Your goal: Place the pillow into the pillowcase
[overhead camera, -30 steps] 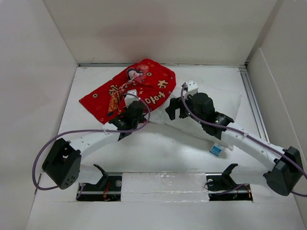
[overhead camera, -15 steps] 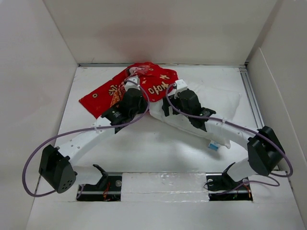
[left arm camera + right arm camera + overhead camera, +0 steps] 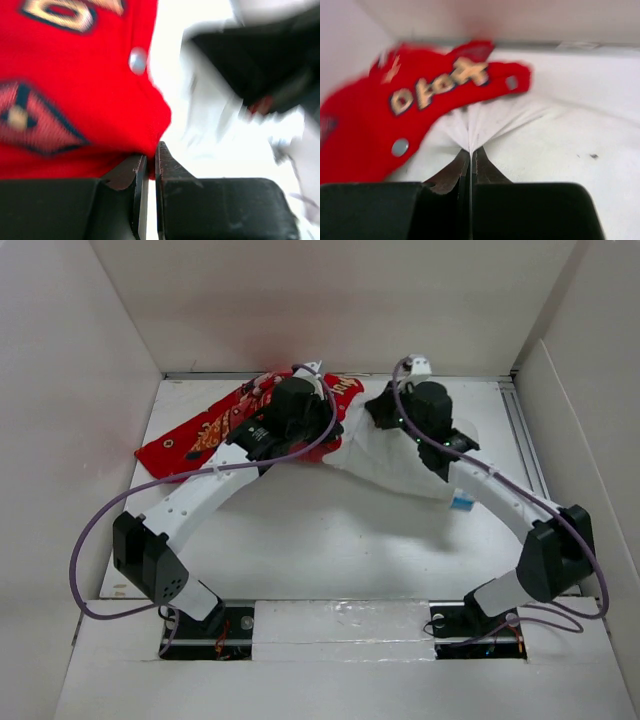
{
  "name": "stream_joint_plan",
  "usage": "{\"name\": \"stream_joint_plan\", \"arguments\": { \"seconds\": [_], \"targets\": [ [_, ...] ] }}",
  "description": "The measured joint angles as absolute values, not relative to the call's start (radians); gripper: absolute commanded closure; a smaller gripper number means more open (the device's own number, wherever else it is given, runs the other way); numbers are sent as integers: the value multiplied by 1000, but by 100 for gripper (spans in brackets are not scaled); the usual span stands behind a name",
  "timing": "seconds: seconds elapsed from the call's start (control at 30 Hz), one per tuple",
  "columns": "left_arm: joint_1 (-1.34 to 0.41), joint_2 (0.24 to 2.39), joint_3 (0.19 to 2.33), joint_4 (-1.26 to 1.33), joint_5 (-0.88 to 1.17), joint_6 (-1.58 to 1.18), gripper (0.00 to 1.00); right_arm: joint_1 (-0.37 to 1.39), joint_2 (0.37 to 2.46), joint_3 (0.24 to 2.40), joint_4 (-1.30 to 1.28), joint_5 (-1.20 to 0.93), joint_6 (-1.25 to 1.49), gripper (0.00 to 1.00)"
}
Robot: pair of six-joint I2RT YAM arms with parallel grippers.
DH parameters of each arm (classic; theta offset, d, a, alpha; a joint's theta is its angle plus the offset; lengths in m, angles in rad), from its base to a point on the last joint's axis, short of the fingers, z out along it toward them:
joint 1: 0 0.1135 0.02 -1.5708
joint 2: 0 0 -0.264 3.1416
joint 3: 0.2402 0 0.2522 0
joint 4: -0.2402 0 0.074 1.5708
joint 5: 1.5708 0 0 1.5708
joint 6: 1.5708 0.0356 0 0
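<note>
From the top I count one red pillowcase [image 3: 190, 435], one plump white pillow [image 3: 400, 465] and my two arms [image 3: 200, 505]. Since a second ago both wrists have swung toward 12 o'clock. That dragged the case's right end up, and the pillow's corner is now bunched beside it at the back of the table [image 3: 300, 540].

Left wrist: my left gripper [image 3: 148, 165] is clenched on the case's red hem. The cloth is smooth and printed, with one silvery snap [image 3: 137, 60].

Right wrist: my right gripper [image 3: 471, 152] pinches white pillow fabric, pleats fanning out. The case, at 10 o'clock, shows two snaps.
</note>
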State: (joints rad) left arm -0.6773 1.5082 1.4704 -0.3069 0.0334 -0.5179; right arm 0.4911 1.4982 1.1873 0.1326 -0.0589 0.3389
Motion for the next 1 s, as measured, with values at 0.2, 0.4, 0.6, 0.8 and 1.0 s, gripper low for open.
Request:
{"name": "stream_joint_plan", "arguments": {
  "seconds": [0.2,0.4,0.6,0.8,1.0],
  "targets": [
    [-759,1508,1455,-257,221,-532,100,416,1423,1243,66,99,424,100],
    [-822,1508,1455,-221,279,-562,100,471,1389,1148,96,248,485,100],
    [-711,1486,1372,-162,218,-638,100,638,1381,915,274,305,546,100],
    [-631,1509,1326,-139,151,-672,100,678,1385,712,492,183,579,79],
    [-527,1555,1258,-130,175,-667,100,662,1216,644,496,4,501,0]
  ]
}}
